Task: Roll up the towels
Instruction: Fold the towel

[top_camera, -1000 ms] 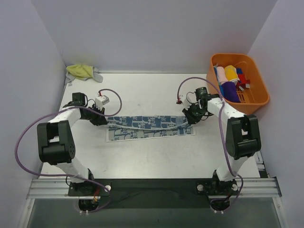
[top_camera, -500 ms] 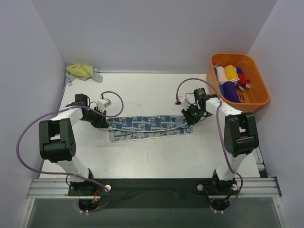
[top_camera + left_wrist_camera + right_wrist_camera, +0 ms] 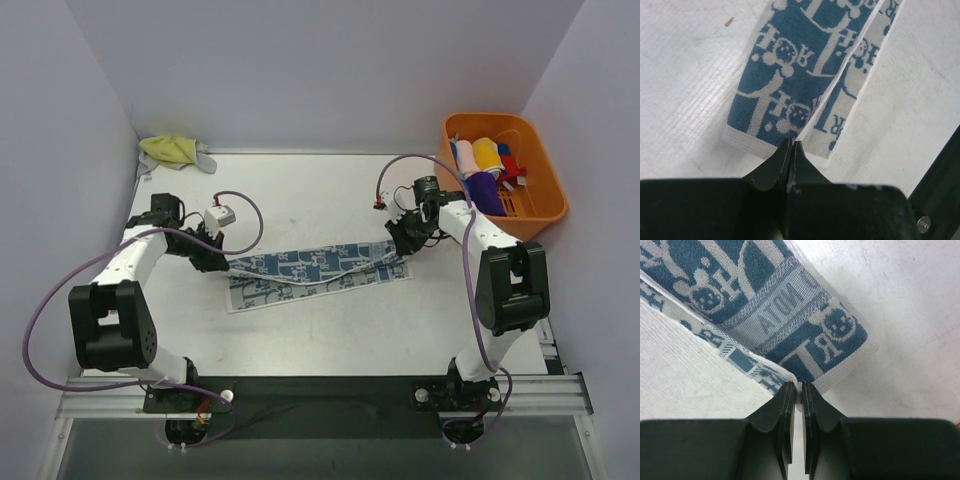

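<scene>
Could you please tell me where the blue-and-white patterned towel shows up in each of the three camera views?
Top external: the blue-and-white patterned towel lies as a long folded strip across mid-table, between the left gripper and the right gripper.
Left wrist: the towel fills the upper centre, its short end pinched at the fingertips.
Right wrist: the towel sits upper left, one end reaching the fingertips.
Shared landmark: the white table beneath it.
</scene>
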### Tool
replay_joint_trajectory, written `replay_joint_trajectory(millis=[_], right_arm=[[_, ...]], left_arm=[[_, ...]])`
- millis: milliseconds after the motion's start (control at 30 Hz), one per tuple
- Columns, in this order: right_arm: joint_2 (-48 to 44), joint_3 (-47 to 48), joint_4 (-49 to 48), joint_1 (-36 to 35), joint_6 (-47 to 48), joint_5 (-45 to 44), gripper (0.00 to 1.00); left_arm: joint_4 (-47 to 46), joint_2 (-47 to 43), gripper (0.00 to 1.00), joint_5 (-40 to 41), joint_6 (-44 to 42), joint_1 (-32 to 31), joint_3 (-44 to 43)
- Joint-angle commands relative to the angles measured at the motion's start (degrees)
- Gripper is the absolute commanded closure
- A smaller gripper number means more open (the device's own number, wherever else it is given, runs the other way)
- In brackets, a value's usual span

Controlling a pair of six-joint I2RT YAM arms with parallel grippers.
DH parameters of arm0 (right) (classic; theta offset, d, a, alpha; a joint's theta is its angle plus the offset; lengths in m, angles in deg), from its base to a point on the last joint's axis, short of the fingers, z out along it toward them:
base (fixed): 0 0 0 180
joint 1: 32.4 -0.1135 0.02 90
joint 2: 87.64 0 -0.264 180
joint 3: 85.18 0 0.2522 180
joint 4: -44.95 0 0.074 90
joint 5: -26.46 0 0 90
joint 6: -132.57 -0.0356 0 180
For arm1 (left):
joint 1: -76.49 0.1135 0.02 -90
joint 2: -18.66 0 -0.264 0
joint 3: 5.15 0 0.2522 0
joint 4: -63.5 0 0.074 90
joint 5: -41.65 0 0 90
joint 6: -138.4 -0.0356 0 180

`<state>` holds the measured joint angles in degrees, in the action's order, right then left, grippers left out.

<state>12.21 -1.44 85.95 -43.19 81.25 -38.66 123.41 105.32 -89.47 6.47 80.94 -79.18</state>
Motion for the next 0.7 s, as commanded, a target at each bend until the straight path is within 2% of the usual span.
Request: replay_joint_trajectory(millis=[0,167,367,500,667], right_arm=[[-0.3,2.2,3.3,0.8,-1.3,1.1,1.00],[1.5,2.5,3.6,1.1,-1.4,-0.1,1.00],[5.3,3.3,4.0,1.2,-2.9,-3.3,1.00],[7.7,3.5,4.2,1.3,-4.2,-3.6,1.00],[9.0,4.2,4.2,1.3,-7.1,-3.2,1.00]], left_arm=[[6.3,-0.9,1.00,-2.8,-6.1,-1.3,-0.2],[6.2,4.0,1.00,2.8,-6.8,-4.0,3.0],[-1.4,12.3,1.00,11.4,0.1,-6.4,2.7],[-4.5,18.2,1.00,17.1,3.3,-5.7,-1.5],[-6.5,23.5,1.00,20.9,4.7,-4.8,-11.3]])
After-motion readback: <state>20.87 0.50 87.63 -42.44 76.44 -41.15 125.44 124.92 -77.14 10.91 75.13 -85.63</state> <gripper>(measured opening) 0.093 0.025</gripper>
